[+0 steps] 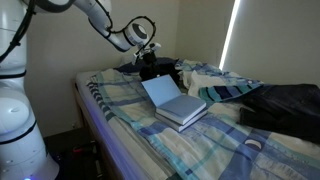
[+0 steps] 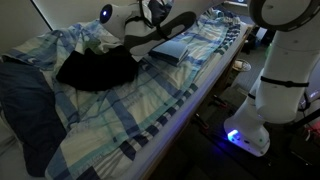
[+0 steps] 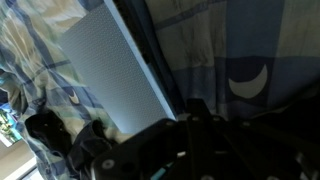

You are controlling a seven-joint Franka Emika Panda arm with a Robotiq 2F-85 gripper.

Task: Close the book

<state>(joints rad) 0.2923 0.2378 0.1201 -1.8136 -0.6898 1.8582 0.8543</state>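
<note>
Book (image 1: 178,103): cover pale blue-grey, plain; pages whitish. In wrist view the raised cover reads flat pale grey-blue.

Bedsheet (image 1: 120,115): plaid, blue + pale-blue bands crossing on cream/wht, in both ext. views. Wrist view, approx 3 o'clock of the book: darker blue patch w/ a pale crescent-moon print (image 3: 247,82).

Arm (image 1: 95,15): wht w/ dark joints. Gripper (image 1: 148,58): blk.

Cloth (image 1: 285,105), 3 o'clock of the book: v. dark, nearly blk.

Cloth (image 2: 95,68), 8 o'clock of the book: blk. Beyond it, same direction, a pillow (image 2: 25,100) in dark navy.

Robot base (image 2: 285,70): wht; a bright blue light (image 2: 235,137) glows at its 7 o'clock.
</note>
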